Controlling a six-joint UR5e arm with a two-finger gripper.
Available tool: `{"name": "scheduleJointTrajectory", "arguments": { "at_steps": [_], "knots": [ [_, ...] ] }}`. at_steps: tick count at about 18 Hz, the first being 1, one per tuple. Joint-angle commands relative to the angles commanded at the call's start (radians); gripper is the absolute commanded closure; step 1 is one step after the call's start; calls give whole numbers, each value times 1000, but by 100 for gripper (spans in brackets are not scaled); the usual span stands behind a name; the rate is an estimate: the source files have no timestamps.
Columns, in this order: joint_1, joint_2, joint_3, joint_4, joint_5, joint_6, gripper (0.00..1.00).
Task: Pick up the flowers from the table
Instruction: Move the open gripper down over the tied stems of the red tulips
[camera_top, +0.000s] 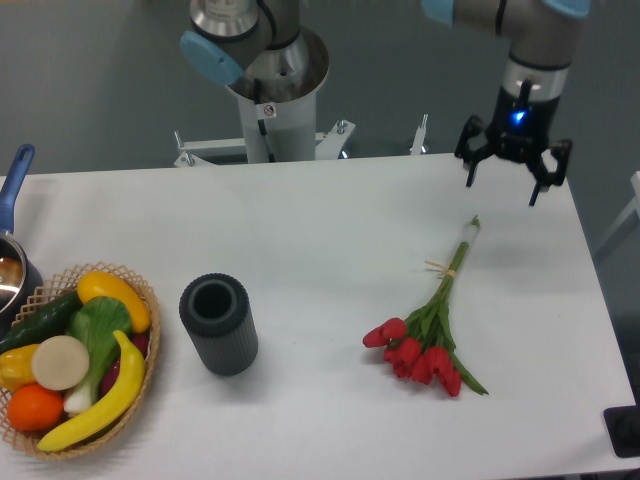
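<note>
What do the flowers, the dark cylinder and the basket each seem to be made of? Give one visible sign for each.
Flowers: possibly artificial plastic or fabric; very uniform red heads, though real cannot be excluded.
Dark cylinder: matte grey-black, maybe rubber or plastic; fine ribbing around its side, no shine.
Basket: woven wicker or cane; tan openwork rim.

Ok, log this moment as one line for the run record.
phase: approach | gripper: open, above table's far right, empty | flowers: lying on table, untouched | cylinder: upright, left of flowers

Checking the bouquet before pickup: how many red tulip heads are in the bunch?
6 or so, clustered at the lower end of the flowers, on the table's right half; overlapping heads may hide another.
</note>
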Motion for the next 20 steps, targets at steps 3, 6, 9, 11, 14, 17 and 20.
{"name": "scheduleJointTrajectory", "arguments": {
  "at_steps": [3, 6, 9, 11, 14, 17, 20],
  "knots": [
    [-41, -51, 2, 34, 2, -38, 0],
    [-78, -107, 2, 74, 3, -41, 0],
    [-104, -152, 3, 90, 8, -41, 0],
    [-112, -173, 8, 98, 9, -43, 0],
    [-124, -193, 18, 100, 15, -43, 0],
    [-150, -222, 20, 124, 119, -46, 0],
    [-177, -249, 26, 153, 155, -67, 0]
  ]
}}
